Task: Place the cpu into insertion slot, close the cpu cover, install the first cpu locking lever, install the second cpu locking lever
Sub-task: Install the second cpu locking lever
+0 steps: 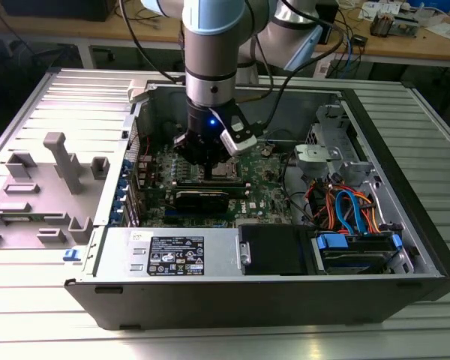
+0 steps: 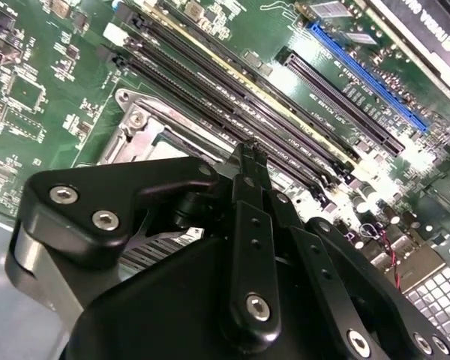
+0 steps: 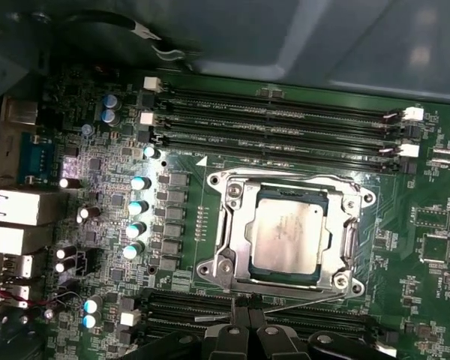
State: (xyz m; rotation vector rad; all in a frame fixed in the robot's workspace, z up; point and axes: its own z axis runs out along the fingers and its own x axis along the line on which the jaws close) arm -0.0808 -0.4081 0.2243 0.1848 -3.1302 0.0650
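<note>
The cpu [image 3: 287, 237], a silvery square chip, lies in the insertion slot [image 3: 223, 264] on the green board. The cpu cover [image 3: 348, 238], a thin metal frame, lies flat around the chip. A thin wire locking lever [image 3: 304, 301] runs slanted along the socket's edge nearest my gripper. My gripper [image 3: 246, 313] has its black fingers drawn together, with the tips right at this lever; I cannot tell whether they touch it. In the second wrist view the gripper [image 2: 249, 154] points at the socket's rim [image 2: 142, 135]. In the exterior view the gripper [image 1: 209, 166] is low inside the computer case, over the socket.
Long black memory slots [image 3: 285, 124] flank the socket on two sides. Capacitors [image 3: 137, 206] and rear ports [image 3: 19, 217] stand beside it. A blue slot [image 2: 360, 79] lies further off. The case walls [image 1: 139, 120], black drive box [image 1: 274, 247] and cables [image 1: 345, 206] hem in the board.
</note>
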